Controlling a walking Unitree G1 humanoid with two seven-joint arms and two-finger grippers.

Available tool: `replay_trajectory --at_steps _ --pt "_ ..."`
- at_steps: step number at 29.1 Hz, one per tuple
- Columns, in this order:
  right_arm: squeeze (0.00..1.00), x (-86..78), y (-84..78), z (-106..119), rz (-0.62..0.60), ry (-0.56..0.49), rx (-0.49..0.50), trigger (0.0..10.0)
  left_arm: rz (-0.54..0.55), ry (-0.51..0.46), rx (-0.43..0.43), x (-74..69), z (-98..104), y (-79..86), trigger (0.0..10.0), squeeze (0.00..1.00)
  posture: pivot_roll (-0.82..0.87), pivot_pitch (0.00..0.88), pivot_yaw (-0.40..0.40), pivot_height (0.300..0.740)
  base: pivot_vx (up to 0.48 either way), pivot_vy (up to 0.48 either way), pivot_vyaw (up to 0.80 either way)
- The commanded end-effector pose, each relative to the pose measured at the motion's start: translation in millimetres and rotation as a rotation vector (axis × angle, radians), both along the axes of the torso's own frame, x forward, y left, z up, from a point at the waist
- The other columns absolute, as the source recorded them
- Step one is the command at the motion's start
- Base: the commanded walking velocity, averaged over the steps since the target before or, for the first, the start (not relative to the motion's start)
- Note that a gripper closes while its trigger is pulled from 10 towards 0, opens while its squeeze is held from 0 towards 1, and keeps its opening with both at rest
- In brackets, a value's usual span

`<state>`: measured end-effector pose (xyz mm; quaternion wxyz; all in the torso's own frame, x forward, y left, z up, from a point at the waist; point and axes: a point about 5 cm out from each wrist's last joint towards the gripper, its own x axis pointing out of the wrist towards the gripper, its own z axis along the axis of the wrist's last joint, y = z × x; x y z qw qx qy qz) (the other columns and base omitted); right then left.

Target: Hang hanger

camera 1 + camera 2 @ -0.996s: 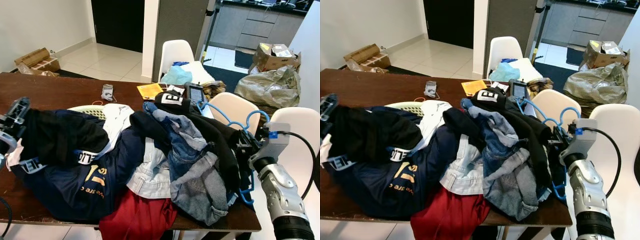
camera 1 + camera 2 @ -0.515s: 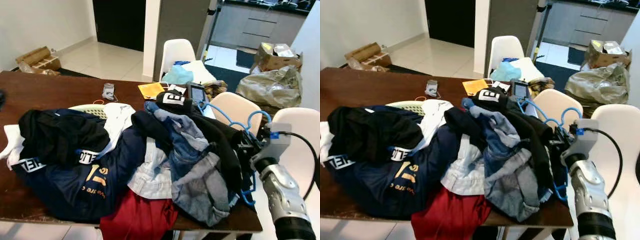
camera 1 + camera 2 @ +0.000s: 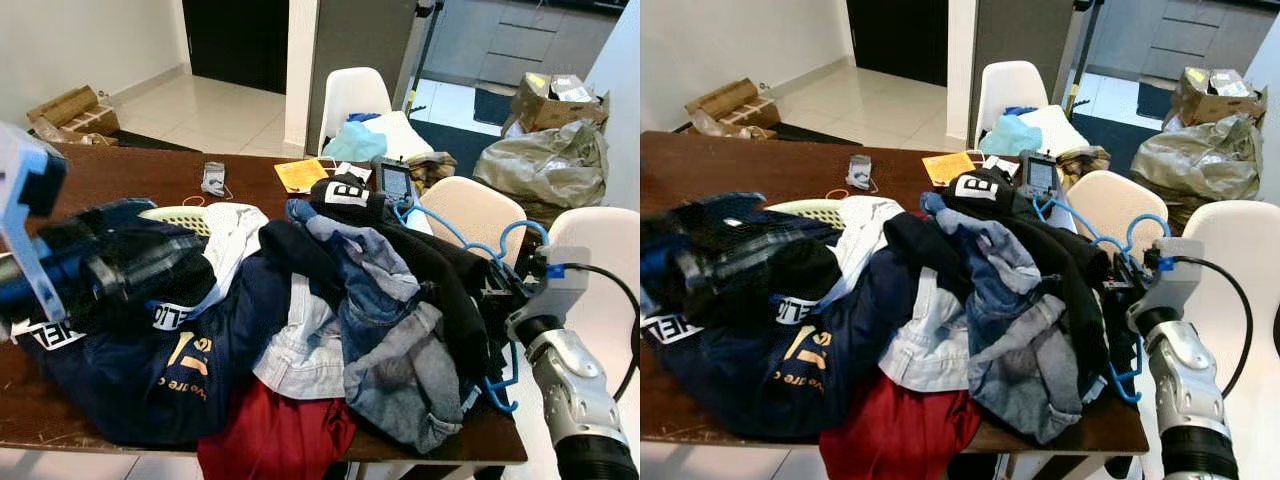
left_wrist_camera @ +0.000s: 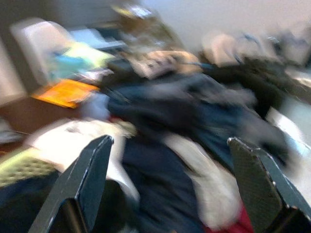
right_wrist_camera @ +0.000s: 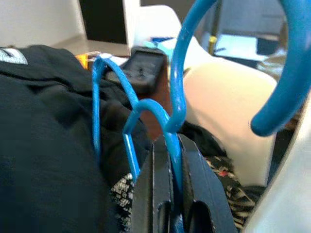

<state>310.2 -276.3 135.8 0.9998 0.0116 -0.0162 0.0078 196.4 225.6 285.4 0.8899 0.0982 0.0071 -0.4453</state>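
A blue wire hanger [image 3: 513, 227] lies at the right end of a big heap of clothes [image 3: 330, 300] on the dark wooden table [image 3: 120, 170]. Its hook stands above black cloth and its lower bar hangs past the table edge. My right gripper [image 3: 500, 290] is shut on the hanger's neck just below the hook, and the right wrist view shows the blue wire [image 5: 175, 82] pinched between the black fingers [image 5: 155, 189]. My left arm [image 3: 30, 220] is raised over the left of the heap, blurred. In the left wrist view my left gripper [image 4: 170, 194] is open, with nothing between its fingers.
A pale green laundry basket [image 3: 180, 215] is half buried under the heap. A handheld device [image 3: 395, 185] and a yellow paper [image 3: 300, 175] lie at the table's far side. White chairs [image 3: 470, 215] stand to the right and behind. Cardboard boxes [image 3: 70, 110] sit on the floor.
My left arm has swung up from the left edge to hover over the left of the heap, blurred by motion. The right gripper keeps its hold on the hanger, almost unmoved.
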Motion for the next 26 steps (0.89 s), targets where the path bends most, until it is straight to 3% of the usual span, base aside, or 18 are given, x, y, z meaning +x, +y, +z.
replay_trajectory --at_steps 1,2,4,5,8,9,10,12,13,14,15,17,18,19,20,21,23,26 --pt "0.0 -4.0 -1.8 -16 -0.008 0.079 0.0 10.0 -0.124 0.02 0.075 -12.0 3 -5.7 10.0 0.0 0.09 0.041 -0.07 0.74 0.0 0.0 0.0" --pt "0.0 -4.0 -1.8 -16 -0.008 0.079 0.0 10.0 -0.124 0.02 0.075 -12.0 3 -5.7 10.0 0.0 0.09 0.041 -0.07 0.74 0.0 0.0 0.0" --pt "0.0 -3.9 -2.0 -15 -0.007 0.08 0.0 10.0 -0.226 0.096 0.19 -23.4 -4 -7.5 10.0 0.0 0.09 0.041 -0.074 0.74 0.0 0.0 0.0" --pt "0.0 -3.9 -2.0 -15 -0.007 0.08 0.0 10.0 -0.226 0.096 0.19 -23.4 -4 -7.5 10.0 0.0 0.09 0.041 -0.074 0.74 0.0 0.0 0.0" --pt "0.0 -3.2 -0.8 -17 -0.001 0.087 -0.003 10.0 -0.403 0.19 0.382 -36.2 -8 -11.0 10.0 0.0 0.09 0.039 -0.075 0.74 0.0 0.0 0.0" --pt "0.0 -3.0 -0.1 -17 0.001 0.087 -0.002 10.0 -0.404 0.219 0.472 -34.0 -10 -6.8 10.0 0.0 0.09 0.037 -0.068 0.74 0.0 0.0 0.0" --pt "0.0 -3.0 -0.1 -17 0.001 0.087 -0.002 10.0 -0.404 0.219 0.472 -34.0 -10 -6.8 10.0 0.0 0.09 0.037 -0.068 0.74 0.0 0.0 0.0" --pt "0.0 -3.0 0.1 -16 0.002 0.086 -0.002 10.0 -0.394 0.257 0.607 -30.9 -14 1.0 10.0 0.0 0.09 0.037 -0.068 0.74 0.0 0.0 0.0" --pt "0.0 -3.0 0.1 -16 0.002 0.086 -0.002 10.0 -0.394 0.257 0.607 -30.9 -14 1.0 10.0 0.0 0.09 0.037 -0.068 0.74 0.0 0.0 0.0" --pt "0.0 -3.3 -0.4 -17 0.0 0.088 -0.001 10.0 -0.388 0.268 0.751 -26.3 -18 9.8 10.0 0.0 0.1 0.028 -0.076 0.74 0.0 0.0 0.0" --pt "0.0 -3.0 -0.5 -18 -0.001 0.093 -0.002 10.0 -0.422 0.284 0.972 -20.3 -19 25.6 10.0 0.0 0.11 0.024 -0.081 0.74 0.0 0.0 0.0" --pt "0.0 -2.7 -0.3 -19 -0.001 0.095 -0.002 10.0 -0.433 0.29 1.022 -18.5 -18 29.7 10.0 0.0 0.11 0.024 -0.081 0.74 0.0 0.0 0.0" --pt "0.0 -1.6 -0.2 -18 0.0 0.095 -0.002 10.0 -0.454 0.275 1.113 -13.2 -12 35.1 10.0 0.0 0.12 0.015 -0.081 0.74 0.0 0.0 0.0" --pt "0.0 -1.6 -0.2 -18 0.0 0.095 -0.002 10.0 -0.454 0.275 1.113 -13.2 -12 35.1 10.0 0.0 0.12 0.015 -0.081 0.74 0.0 0.0 0.0" --pt "0.0 -0.4 -0.3 -18 0.0 0.092 -0.002 10.0 -0.478 0.251 1.198 -8.2 -5 38.2 10.0 0.0 0.12 0.013 -0.08 0.74 0.0 0.0 0.0" --pt "0.0 -0.4 -0.3 -18 0.0 0.092 -0.002 10.0 -0.478 0.251 1.198 -8.2 -5 38.2 10.0 0.0 0.12 0.013 -0.08 0.74 0.0 0.0 0.0" --pt "0.0 1.4 -0.1 -16 -0.003 0.085 0.0 10.0 -0.554 0.198 1.321 -3.6 5 36.5 10.0 0.0 0.11 0.0 -0.063 0.74 0.0 0.0 0.0" --pt "0.0 1.2 0.0 -16 -0.006 0.079 0.004 10.0 -0.596 0.171 1.356 -3.5 7 33.3 10.0 0.0 0.11 0.0 -0.06 0.74 0.0 0.0 0.0"
